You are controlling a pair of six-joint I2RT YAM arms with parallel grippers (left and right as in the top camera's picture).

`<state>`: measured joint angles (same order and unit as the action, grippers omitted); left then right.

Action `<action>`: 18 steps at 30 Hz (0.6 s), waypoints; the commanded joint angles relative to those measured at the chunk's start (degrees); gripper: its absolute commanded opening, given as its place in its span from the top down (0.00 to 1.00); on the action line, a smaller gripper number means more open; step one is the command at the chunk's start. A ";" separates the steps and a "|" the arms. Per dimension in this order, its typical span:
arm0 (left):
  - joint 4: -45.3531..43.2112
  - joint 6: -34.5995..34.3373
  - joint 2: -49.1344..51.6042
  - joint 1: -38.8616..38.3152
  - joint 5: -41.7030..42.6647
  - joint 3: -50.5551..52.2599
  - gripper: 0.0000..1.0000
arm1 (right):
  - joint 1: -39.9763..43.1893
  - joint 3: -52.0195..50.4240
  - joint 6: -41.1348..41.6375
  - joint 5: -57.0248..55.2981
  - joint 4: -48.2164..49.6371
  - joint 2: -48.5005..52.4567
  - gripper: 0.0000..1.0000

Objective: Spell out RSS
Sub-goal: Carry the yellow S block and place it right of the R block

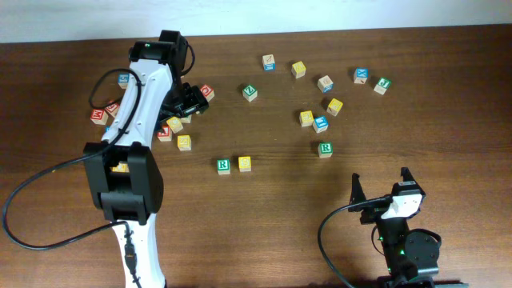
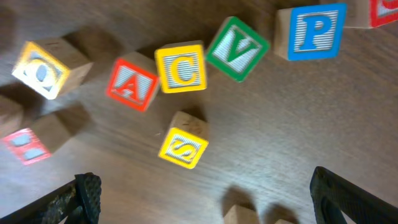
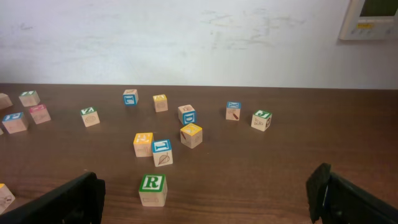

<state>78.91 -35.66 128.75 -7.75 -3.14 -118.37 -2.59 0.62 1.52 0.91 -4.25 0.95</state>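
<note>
A yellow cube (image 1: 245, 164) sits just beside the green R cube (image 1: 223, 166). Left gripper (image 2: 204, 180) and right gripper (image 3: 206, 177), jaws released, stand apart from it.

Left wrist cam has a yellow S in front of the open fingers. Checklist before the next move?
1. Left gripper open: ok.
2. Yellow S cube ahead of the gap, S face showing: ok.
3. Room around it: ok, yellow C cube stands apart.
4. Row begun, green R cube with yellow cube beside it: ok.
5. That yellow cube's letter: cannot tell.
6. Right gripper open, away from the row: ok.
</note>
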 commanded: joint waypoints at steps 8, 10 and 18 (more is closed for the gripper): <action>0.76 -11.72 0.13 -0.02 2.95 0.59 0.01 | 0.42 -0.31 0.42 -0.50 -0.28 -0.22 0.02; 0.87 -15.23 0.24 -0.04 2.91 0.59 0.01 | 0.42 -0.31 0.44 -0.50 -0.28 -0.22 0.02; -0.37 -20.15 1.01 -0.11 1.25 5.09 0.01 | 0.42 -0.31 0.44 -0.50 -0.28 -0.22 0.02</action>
<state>79.24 -52.82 128.81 -7.75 -0.89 -116.27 -2.59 0.62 1.52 0.91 -4.25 0.95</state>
